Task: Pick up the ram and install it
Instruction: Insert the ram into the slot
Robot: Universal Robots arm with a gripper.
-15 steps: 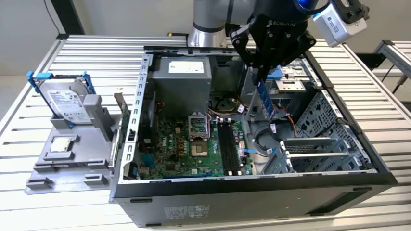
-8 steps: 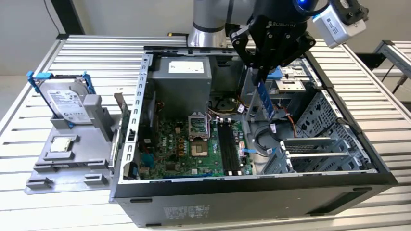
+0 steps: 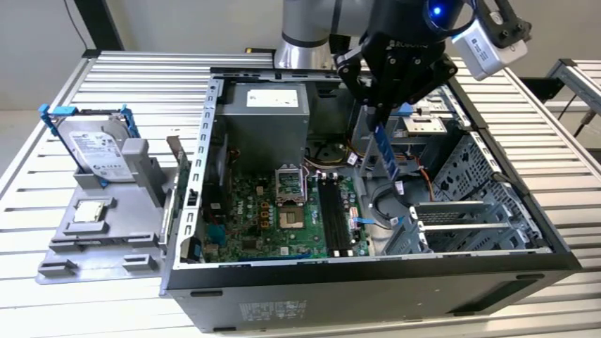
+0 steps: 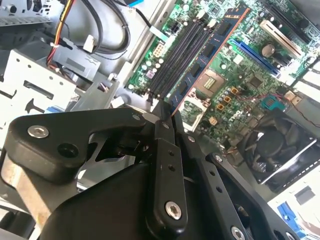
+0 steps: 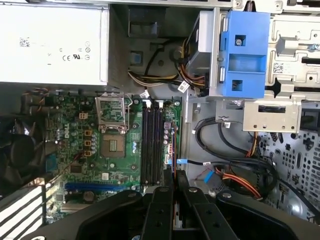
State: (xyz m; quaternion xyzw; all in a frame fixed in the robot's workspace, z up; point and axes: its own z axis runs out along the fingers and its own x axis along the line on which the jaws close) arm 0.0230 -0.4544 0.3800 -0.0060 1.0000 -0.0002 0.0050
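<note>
With the jaws of the gripper [image 3: 378,105] clamped on the ram [image 3: 383,151] above the motherboard, slight misalignment with the black slots [image 3: 331,215] could jam it.

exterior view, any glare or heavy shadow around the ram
In the exterior view, a blue light glows above the gripper, but the ram it holds is evenly lit; the motherboard below looks dimmer inside the case. In the first wrist view, the power supply looks bright, nearly washed out.

Long thin blue ram [image 3: 381,146], upright on end in the pincer [image 3: 378,113], above the motherboard [image 3: 253,211]
</note>
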